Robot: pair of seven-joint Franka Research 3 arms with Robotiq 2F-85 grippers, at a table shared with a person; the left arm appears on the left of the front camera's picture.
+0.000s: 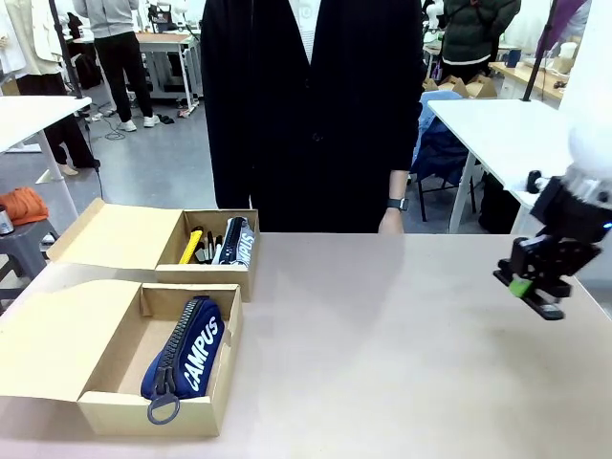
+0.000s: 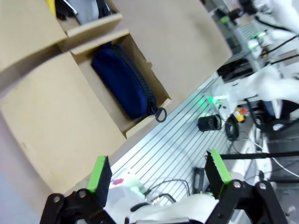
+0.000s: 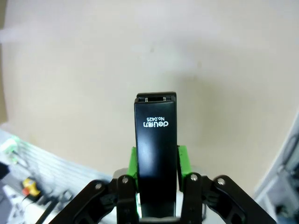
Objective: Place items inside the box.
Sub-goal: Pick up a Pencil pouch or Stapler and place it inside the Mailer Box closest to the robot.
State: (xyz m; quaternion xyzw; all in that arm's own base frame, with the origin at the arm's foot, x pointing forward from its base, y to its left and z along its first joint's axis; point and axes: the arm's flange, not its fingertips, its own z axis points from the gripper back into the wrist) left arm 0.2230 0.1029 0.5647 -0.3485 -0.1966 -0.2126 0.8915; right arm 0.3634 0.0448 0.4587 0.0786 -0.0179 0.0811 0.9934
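A black stapler [image 3: 155,140] is pinched across its narrow sides between the green pads [image 3: 183,159] of the right gripper [image 1: 526,287], which is held over the right edge of the table [image 1: 402,363]. The stapler projects on both sides of the pads, so the hold is taken near its middle. The left gripper [image 2: 159,173] is spread wide with nothing between its pads, beyond the table's near edge by the boxes. Two open cardboard boxes are set along the left edge. The near box [image 1: 158,413] holds a navy "CAMPUS" pouch [image 1: 191,349]. The far box [image 1: 206,275] holds a yellow utility knife [image 1: 191,246], pens [image 1: 208,251] and a second pouch [image 1: 237,241]. The stapler is judged stiff, smooth-cased and fairly dense, with a hinged top that could swing open. A firm side grip near its middle is less prone to tilting.
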